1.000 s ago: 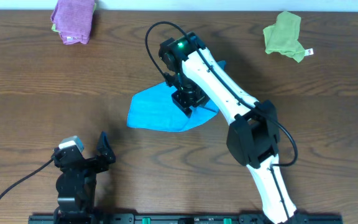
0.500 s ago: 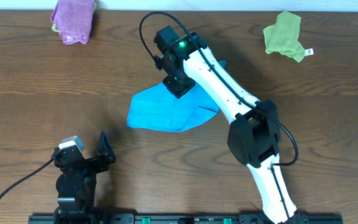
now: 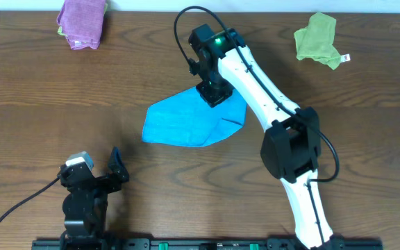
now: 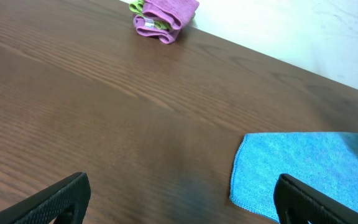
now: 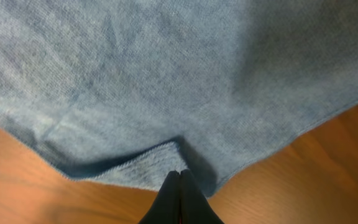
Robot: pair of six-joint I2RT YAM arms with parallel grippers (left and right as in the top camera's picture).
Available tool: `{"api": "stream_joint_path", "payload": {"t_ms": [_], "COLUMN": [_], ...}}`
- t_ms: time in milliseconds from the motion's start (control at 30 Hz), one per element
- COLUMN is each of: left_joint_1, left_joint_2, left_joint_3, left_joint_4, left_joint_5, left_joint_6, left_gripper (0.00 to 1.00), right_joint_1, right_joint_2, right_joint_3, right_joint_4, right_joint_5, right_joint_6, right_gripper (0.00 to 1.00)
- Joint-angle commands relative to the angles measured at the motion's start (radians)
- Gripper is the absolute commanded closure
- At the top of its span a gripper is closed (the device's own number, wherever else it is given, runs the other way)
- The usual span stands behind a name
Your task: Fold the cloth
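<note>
Right gripper (image 3: 214, 95) is now sitting further up-right than before, fingers shut on nothing above the cloth (image 3: 179, 123). Folding hasn't started; next it needs gripping an edge and carrying it across. Left gripper (image 4: 182, 194) is idling, fingers spread.

Looks across a dark wood-grain desk (image 4: 73, 93); finds the cloth (image 4: 303, 165), sky-blue and fuzzy, lying flat, one rounded corner nearest; shows the left gripper (image 4: 182, 186) spread wide, one black finger (image 4: 61, 199) well left of the cloth, the other overlapping the cloth's near edge; places a folded purple cloth (image 4: 166, 18) far beyond the cloth and to its left, by a pale wall (image 4: 303, 31).
</note>
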Motion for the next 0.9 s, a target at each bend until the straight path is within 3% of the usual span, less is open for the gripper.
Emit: {"api": "stream_joint_path", "payload": {"t_ms": [0, 167, 300, 400, 633, 867], "left_joint_1": [0.004, 0.004, 0.003, 0.003, 0.003, 0.002], "left_joint_2": [-0.006, -0.006, -0.006, -0.006, -0.006, -0.006], "left_joint_3": [-0.020, -0.020, -0.020, -0.020, -0.020, -0.020], "left_joint_4": [-0.010, -0.008, -0.007, -0.008, -0.005, 0.119], "left_joint_5": [-0.002, 0.003, 0.045, 0.196, 0.262, 0.304], "left_joint_6": [-0.010, -0.014, -0.127, -0.227, -0.278, -0.296], "left_gripper": [0.05, 0.05, 0.04, 0.05, 0.05, 0.05], "right_joint_1": [0.003, 0.004, 0.005, -0.003, -0.002, -0.002], "right_joint_2": [-0.105, -0.267, -0.415, -0.539, -0.834, -0.956], "right_joint_3": [0.000, -0.002, -0.053, -0.231, -0.802, -1.103], "right_joint_4": [-0.002, -0.050, -0.072, -0.024, 0.232, 0.390], "right_joint_5": [-0.100, -0.103, -0.098, -0.078, -0.121, -0.320], "right_joint_6": [0.018, 0.037, 0.040, 0.041, 0.121, 0.169], "right_gripper": [0.98, 0.99, 0.99, 0.98, 0.99, 0.98]}}
